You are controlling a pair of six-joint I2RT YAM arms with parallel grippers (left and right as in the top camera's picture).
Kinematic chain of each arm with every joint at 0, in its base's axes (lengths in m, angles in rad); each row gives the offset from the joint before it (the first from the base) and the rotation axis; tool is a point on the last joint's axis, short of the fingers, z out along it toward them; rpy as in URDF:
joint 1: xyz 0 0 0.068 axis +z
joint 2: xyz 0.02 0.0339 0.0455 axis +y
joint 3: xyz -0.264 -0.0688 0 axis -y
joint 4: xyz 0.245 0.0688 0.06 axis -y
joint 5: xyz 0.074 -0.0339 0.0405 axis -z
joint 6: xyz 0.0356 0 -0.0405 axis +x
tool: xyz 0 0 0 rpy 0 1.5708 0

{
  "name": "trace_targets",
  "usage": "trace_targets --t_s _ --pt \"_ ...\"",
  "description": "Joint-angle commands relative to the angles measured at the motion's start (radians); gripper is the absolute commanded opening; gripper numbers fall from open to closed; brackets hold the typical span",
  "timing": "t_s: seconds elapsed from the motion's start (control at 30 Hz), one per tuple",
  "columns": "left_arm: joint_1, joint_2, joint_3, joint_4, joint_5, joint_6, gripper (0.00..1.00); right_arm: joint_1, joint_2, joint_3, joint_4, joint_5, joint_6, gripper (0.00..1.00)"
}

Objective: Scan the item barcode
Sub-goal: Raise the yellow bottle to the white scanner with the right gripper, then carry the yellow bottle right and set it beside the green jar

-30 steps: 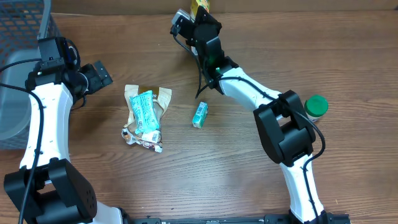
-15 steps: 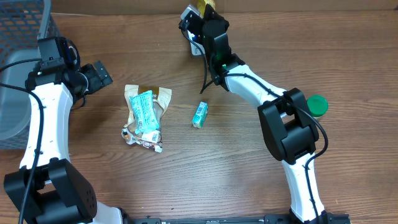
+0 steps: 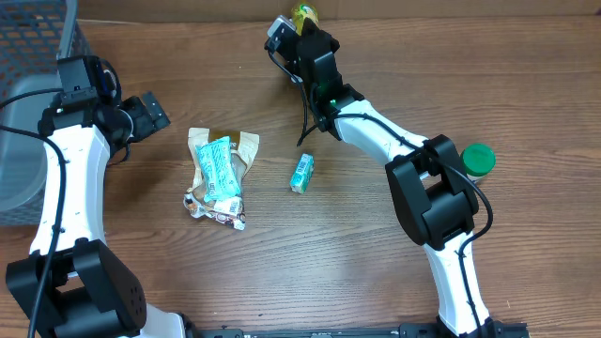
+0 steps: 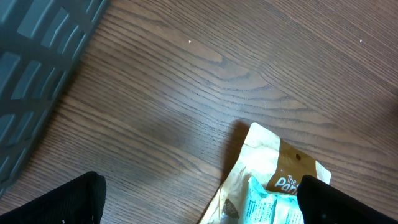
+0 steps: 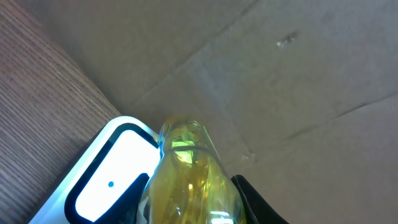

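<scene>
From above, the right claw (image 3: 305, 30) is way up at the far edge of the table, closed around a yellow bottle (image 3: 303, 13) that pokes out past its tip. The white scanner (image 3: 276, 29) sits beneath the claw, mostly hidden by it. The left claw (image 3: 147, 113) hangs wide open over bare wood, with nothing in it, near a pile of snack packets (image 3: 218, 171). There's also a small teal box (image 3: 300, 173) mid-table, a green-lidded jar (image 3: 477, 160) off to the right and a mesh basket (image 3: 38, 38) in the corner. In the left wrist view, both fingers (image 4: 62, 202) are spread far apart, with the tan snack bag (image 4: 273, 168) between them and the basket (image 4: 37, 56) at the edge. In the right wrist view, the bottle (image 5: 189, 180) is pinched right in the claw (image 5: 193, 202), touching or almost touching the scanner (image 5: 106, 183). I can't tell which.
</scene>
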Motion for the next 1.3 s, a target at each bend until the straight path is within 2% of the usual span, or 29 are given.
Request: trace_targets --t_s 0.0,0.1,0.2,0.27,0.33,0.6,0.63,0.73,0.87,1.0,1.27 --pt "-0.002 0.002 0.019 0.001 0.006 -0.006 1.0 0.003 -0.005 0.015 0.022 -0.003 0.037 0.04" --pt "-0.002 0.002 0.019 0.001 0.006 -0.006 1.0 0.003 -0.04 0.015 0.037 -0.003 0.072 0.04" --pt "-0.002 0.002 0.019 0.001 0.006 -0.006 1.0 0.0 -0.121 0.015 0.027 -0.005 0.192 0.04" --pt "-0.002 0.002 0.019 0.001 0.006 -0.006 1.0 -0.006 -0.177 0.015 -0.002 -0.005 0.255 0.04" --pt "-0.002 0.002 0.019 0.001 0.006 -0.006 1.0 -0.018 -0.264 0.015 -0.103 -0.004 0.359 0.04" --pt "-0.002 0.002 0.019 0.001 0.006 -0.006 1.0 -0.077 -0.531 0.015 -0.823 -0.032 0.813 0.04" --pt "-0.002 0.002 0.019 0.001 0.006 -0.006 0.99 -0.094 -0.563 0.015 -0.967 -0.086 0.906 0.04" --pt "-0.002 0.002 0.019 0.001 0.006 -0.006 1.0 -0.126 -0.592 0.015 -1.188 -0.198 1.036 0.05" --pt "-0.002 0.002 0.019 0.001 0.006 -0.006 1.0 -0.173 -0.591 0.003 -1.443 -0.266 1.118 0.08" --pt "-0.002 0.002 0.019 0.001 0.006 -0.006 1.0 -0.221 -0.591 -0.064 -1.602 -0.266 1.161 0.08" --pt "-0.002 0.002 0.019 0.001 0.006 -0.006 1.0 -0.275 -0.591 -0.188 -1.62 -0.265 1.165 0.1"
